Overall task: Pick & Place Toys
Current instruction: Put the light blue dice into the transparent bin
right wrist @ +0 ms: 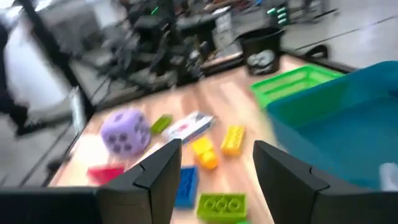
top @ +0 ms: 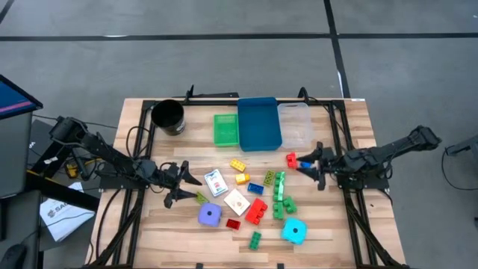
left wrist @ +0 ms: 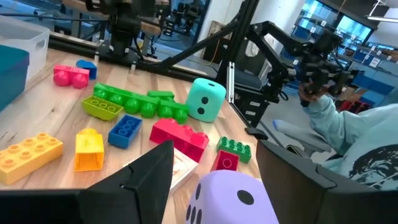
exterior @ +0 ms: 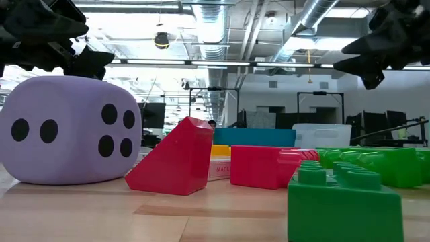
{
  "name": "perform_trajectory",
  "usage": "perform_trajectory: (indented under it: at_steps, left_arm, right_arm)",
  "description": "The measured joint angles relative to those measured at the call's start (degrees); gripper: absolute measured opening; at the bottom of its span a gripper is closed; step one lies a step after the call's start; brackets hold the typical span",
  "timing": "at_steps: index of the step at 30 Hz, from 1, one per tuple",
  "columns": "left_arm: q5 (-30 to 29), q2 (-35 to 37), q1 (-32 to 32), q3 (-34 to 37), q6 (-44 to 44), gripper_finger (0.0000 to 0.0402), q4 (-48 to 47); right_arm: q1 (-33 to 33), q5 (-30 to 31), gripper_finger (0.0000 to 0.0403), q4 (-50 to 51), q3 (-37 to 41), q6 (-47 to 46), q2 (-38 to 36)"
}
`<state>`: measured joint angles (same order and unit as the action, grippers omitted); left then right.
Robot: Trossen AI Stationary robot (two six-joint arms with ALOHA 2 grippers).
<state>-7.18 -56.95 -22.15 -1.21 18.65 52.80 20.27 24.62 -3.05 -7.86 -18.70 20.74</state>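
A: Where do the two arms sit in the overhead picture?

B: The left gripper (top: 181,193) is at centre left, above the wooden table (top: 149,239), its tips near a small olive brick (top: 202,198) and up-left of the purple die (top: 210,215). Its fingers (left wrist: 146,180) are parted with nothing between them. The right gripper (top: 314,166) is right of centre, beside a red brick (top: 290,159) and a small blue piece (top: 304,164). Its fingers (right wrist: 158,171) are spread too, and its wrist view shows only open air between them.

A: And the toys?

B: Scattered over the lower middle of the frame. Two white card packs (top: 215,182) lie side by side left of centre, with yellow bricks (top: 238,165) above and right of them. A blue brick (top: 256,187) sits beside a column of green bricks (top: 279,187), a large red brick (top: 258,210) below. The cyan die (top: 293,231) lies at lower right of the cluster, one more green brick (top: 255,239) to its left.

A: The containers?

B: Along the upper middle: a black cup (top: 169,116) at left, then a green tray (top: 225,129), a blue tray (top: 259,123) and a clear tray (top: 296,124) in a row.

A: Anything in the level view?

B: The purple die fills the left, showing two and four pips; a red wedge brick (exterior: 176,158) leans just right of it.
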Motion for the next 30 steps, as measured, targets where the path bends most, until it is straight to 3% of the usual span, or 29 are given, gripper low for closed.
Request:
perform_trajectory:
  at_steps: [5,15,20,30]
  left_arm:
    - [0.0,0.0,0.0,0.0,1.2,0.0223,0.0]
    - [0.0,0.0,0.0,0.0,1.3,0.0223,0.0]
    - [0.0,0.0,0.0,0.0,4.8,0.0223,0.0]
    - [-0.2,0.0,0.0,0.0,8.9,0.0223,0.5]
  right_arm:
    - [1.4,-8.2,0.0195,0.0,0.0,2.1,5.8]
    - [6.1,-8.2,0.0195,-5.0,0.0,0.8,16.1]
    - [11.4,-11.6,0.0195,-9.7,0.0,4.1,19.2]
    - [21.5,-12.9,0.0195,-4.2,0.0,3.3,19.7]
